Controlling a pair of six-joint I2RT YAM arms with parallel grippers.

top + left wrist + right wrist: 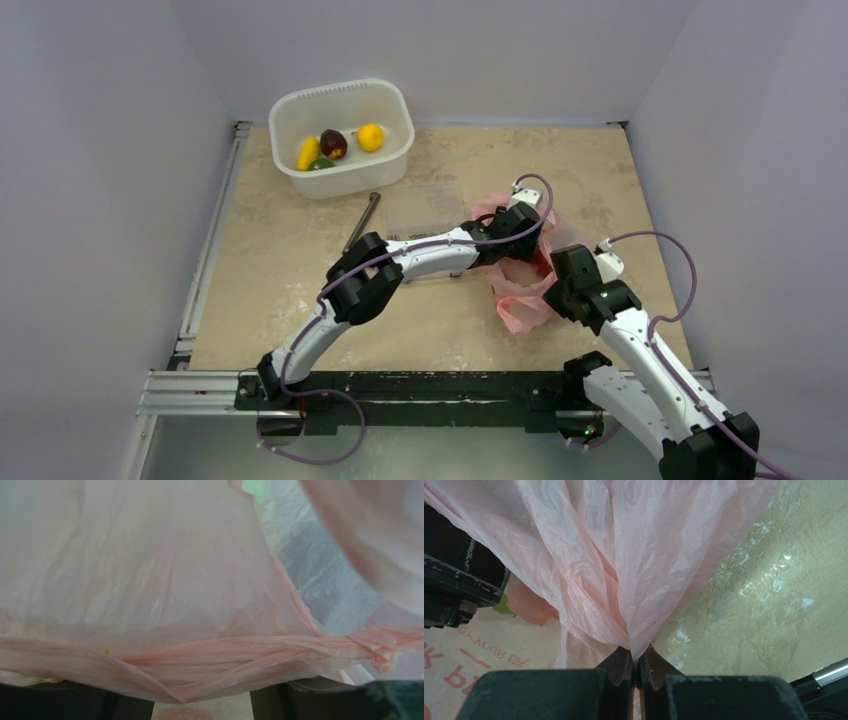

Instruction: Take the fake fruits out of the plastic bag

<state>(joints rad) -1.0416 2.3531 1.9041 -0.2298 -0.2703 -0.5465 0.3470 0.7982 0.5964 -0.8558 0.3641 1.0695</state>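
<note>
Four fake fruits (333,147) sit in the white tub (340,88) at the far-left corner of the surface (260,270): two yellow, one dark red, one green.

The plastic bag (520,295) lies crumpled near the right edge, about midway between the far and near edges. Both arms bend over it.

Right jaws: in the right wrist view they are pinched on a gathered fold of the pink film. The two dark fingers (656,669) are nearly touching, with the film fanning up and away from them. Red lettering shows on the bag at lower left. I see a small green patch behind the film there but cannot tell what it is.

Left jaws: in the left wrist view they stand wide. One dark finger (65,705) is at each lower corner, with pale bag film and a reddish patch showing in the gap between. Pink film drapes over both fingers, and a bunched band of it crosses the whole frame. I see no fold caught between them.

A thin grey metal rod (362,222) lies between the tub and the left arm's elbow. A clear flat box (425,205) is just beside it, faint from above.
</note>
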